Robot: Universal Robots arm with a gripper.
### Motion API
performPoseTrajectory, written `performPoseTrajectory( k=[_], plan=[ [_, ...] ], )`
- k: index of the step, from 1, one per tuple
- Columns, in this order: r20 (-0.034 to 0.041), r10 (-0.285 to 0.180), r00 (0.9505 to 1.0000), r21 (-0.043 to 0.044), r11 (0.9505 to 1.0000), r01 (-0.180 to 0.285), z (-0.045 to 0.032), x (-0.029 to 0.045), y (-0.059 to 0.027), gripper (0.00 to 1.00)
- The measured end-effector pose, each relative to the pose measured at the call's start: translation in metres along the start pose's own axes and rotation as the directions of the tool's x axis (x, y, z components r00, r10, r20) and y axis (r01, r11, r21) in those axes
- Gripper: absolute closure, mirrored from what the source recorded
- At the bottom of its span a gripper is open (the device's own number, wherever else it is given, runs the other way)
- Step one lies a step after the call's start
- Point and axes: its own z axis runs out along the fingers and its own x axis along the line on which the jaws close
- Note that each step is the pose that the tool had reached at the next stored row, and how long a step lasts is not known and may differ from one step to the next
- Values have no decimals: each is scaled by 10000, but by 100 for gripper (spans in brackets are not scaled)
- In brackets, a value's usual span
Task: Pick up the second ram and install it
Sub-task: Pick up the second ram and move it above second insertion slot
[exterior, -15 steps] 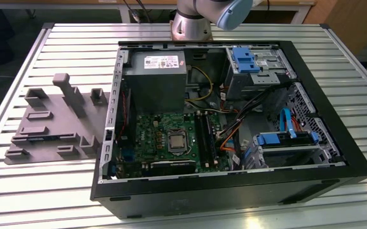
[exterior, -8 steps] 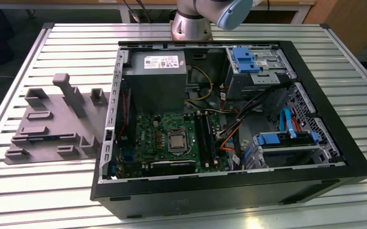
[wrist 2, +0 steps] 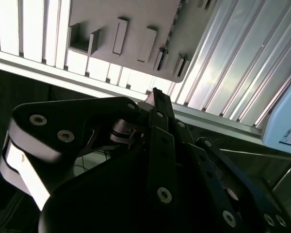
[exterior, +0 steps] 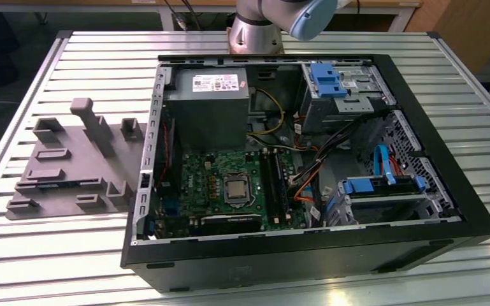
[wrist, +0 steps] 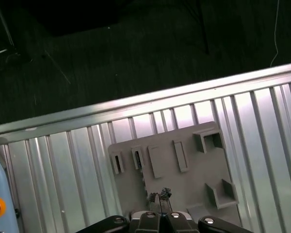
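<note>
Hanging over the grey fixture (wrist: 184, 170), your gripper (wrist: 159, 195) is pinching shut on nothing; going down, you are risking bumping it.

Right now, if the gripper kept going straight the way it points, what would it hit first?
Probably the grey fixture plate: in the first wrist view the gripper points at it, near one edge; depth is unclear.
</note>
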Motion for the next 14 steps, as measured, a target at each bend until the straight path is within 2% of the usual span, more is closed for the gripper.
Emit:
performPoseTrajectory(
  k=[5, 11, 14],
  plan=[
    [-8, -401, 9992, -10, 9992, 401, 3, -2, 1, 89],
    [-18, -896, 9960, -23, 9960, 896, 6, -5, 0, 89],
    [-20, -1010, 9949, -27, 9949, 1010, 6, -5, -2, 89]
  ],
)
